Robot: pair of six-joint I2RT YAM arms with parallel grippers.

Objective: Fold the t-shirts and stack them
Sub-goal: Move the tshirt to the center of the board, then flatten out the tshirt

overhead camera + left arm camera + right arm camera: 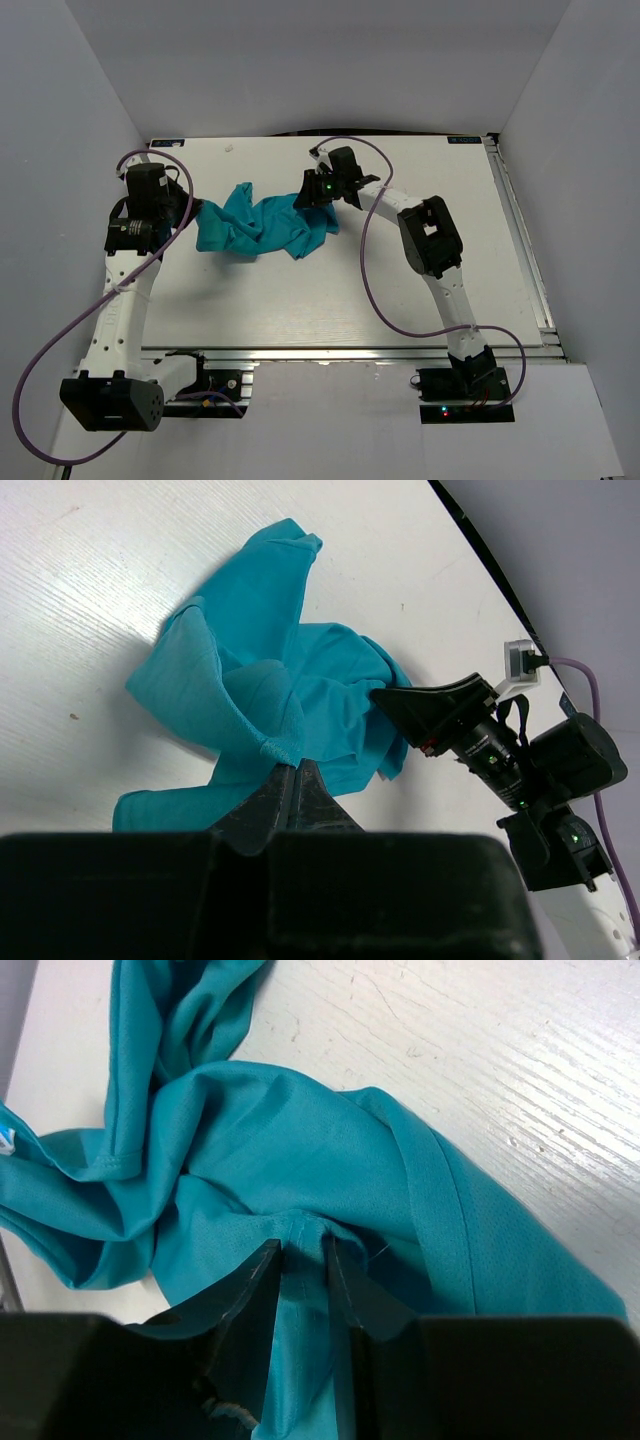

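Near edge: both arm bases bolted here; a metal rail runs along the front of the white surface.
Open room, near: broad bare strip between that front rail and the cloth, crossed on the right only by a loop of purple cable.
Left pincer: fingers pressed together, clamped on a hem at the left end of the t-shirt.
T-shirt position: crumpled in a loose bunch on the left-centre of the surface, stretched between the two pincers; a sleeve or corner sticks out toward the far side.
T-shirt edges: stitched hems visible in both wrist views, none lying straight; folds twisted over one another.
Right pincer: fingers close together, a ridge of teal fabric pinched between them, at the right end of the bunch.
Open room, right: large bare area as far as the side rail.
Far edge: bare band beyond the cloth, ending at the grey wall.
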